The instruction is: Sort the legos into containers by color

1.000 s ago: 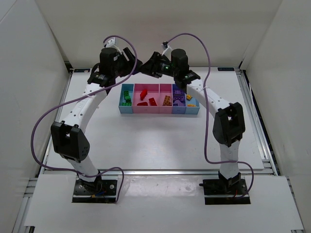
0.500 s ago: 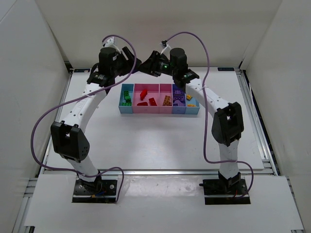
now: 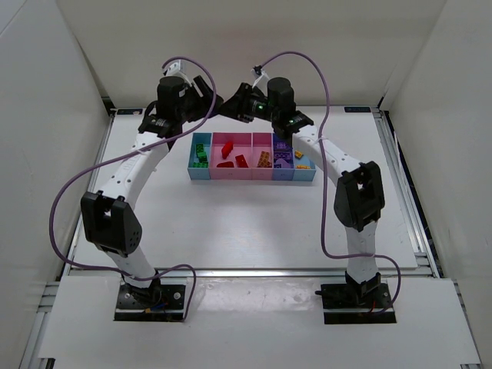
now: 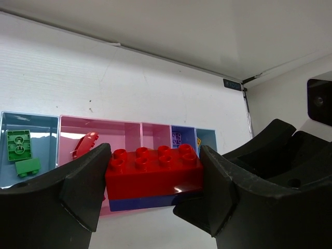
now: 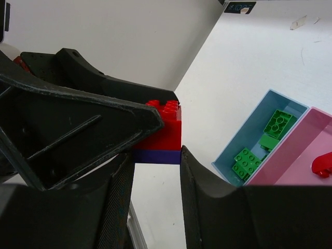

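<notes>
My left gripper (image 4: 154, 179) is shut on a red lego brick (image 4: 155, 167) that has a purple brick (image 4: 140, 203) stuck under it. My right gripper (image 5: 155, 162) closes on the purple brick (image 5: 155, 156) from the other side, below the red brick (image 5: 167, 129). Both grippers meet in the air above the back of the table, left (image 3: 217, 104) and right (image 3: 236, 105), behind the row of bins (image 3: 193, 171). The bins hold green (image 3: 201, 152), red (image 3: 231, 160), orange (image 3: 264, 158), purple (image 3: 281, 151) and yellow (image 3: 301, 163) legos.
The enclosure's back wall stands close behind the grippers. Purple cables loop from both arms. White side walls and metal rails (image 3: 405, 192) border the table.
The right arm has edged slightly left toward the left gripper. The left arm and the bricks in the bins have not moved.
</notes>
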`<state>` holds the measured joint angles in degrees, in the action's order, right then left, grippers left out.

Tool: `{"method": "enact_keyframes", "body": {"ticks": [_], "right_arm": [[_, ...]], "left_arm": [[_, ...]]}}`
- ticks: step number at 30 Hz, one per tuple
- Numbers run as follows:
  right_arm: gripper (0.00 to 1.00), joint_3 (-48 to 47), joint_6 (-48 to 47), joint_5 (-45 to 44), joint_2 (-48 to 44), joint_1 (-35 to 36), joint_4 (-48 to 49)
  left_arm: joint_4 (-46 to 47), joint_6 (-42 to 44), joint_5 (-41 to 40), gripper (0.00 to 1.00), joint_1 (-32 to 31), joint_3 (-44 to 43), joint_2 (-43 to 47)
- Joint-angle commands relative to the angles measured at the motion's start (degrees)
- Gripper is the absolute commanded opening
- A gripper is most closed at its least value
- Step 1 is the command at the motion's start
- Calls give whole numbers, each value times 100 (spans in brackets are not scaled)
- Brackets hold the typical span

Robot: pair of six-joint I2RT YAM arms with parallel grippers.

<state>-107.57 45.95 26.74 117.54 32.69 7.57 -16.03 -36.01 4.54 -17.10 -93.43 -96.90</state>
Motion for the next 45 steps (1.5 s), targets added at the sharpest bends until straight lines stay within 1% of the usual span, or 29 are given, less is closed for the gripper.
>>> {"method": "enact_keyframes", "body": {"ticks": [1, 10, 16, 20, 28, 31, 33, 37, 38, 41, 45], "right_arm": [[0, 226, 63, -152, -301, 80, 491], [0, 948, 80, -82, -793, 133, 473], [0, 1282, -60, 41, -1004, 115, 456], [0, 1440, -236, 138, -1110, 115, 447], [0, 1836, -604, 305, -1408, -25, 289], [0, 1959, -920, 227, -1566, -201, 79], [0, 2011, -1473, 113, -1760, -376, -325], [0, 2170, -2317, -248, -2068, -746, -1133], [0, 2205, -2597, -327, -2181, -833, -1353], [0, 2328, -2977, -424, -2357, -1062, -1722], [0, 2512, -3171, -503, -2490, -1221, -1891]], "left_arm": [[-23, -38, 48, 10, -153, 44, 40], [117, 191, -1182, 10, -101, -220, -30], [179, 393, -1709, 10, -100, -422, -101], [241, 525, -1886, 10, -65, -492, -153], [110, 534, -1720, 10, 32, -616, -206], [-101, 481, -1360, 10, 67, -502, -145], [-320, 533, -896, 10, 67, -413, -118], [-829, 586, -289, 10, 14, -141, -66], [-918, 612, -208, 10, -12, -62, -74], [-1226, 665, -163, 10, -91, 209, -92], [-1297, 700, -111, 10, -118, 518, -136]]}}
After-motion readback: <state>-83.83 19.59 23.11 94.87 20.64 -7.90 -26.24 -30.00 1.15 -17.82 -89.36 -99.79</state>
